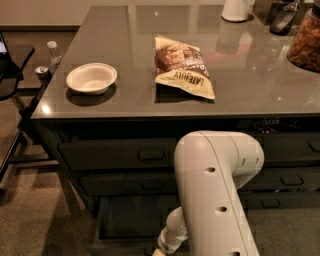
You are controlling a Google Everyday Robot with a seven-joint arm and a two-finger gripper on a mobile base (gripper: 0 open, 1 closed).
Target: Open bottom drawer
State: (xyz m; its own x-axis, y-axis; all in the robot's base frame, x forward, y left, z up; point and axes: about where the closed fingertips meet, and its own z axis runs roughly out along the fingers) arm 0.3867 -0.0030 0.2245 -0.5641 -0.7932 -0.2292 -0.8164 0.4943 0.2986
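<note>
The bottom drawer (131, 220) of the left stack stands pulled out toward me, its shallow dark interior showing below the two closed drawers above it. My white arm (216, 195) fills the foreground and bends down to the wrist. The gripper (159, 251) sits at the frame's bottom edge, by the open drawer's front, mostly cut off.
On the grey countertop (125, 45) lie a white bowl (91, 78) and a chip bag (183, 66); a white jug (236, 9) and a snack jar (306, 41) stand at the back right. A bottle (53, 52) and a can (42, 74) are at the left. Right-hand stack drawers (290, 180) are closed.
</note>
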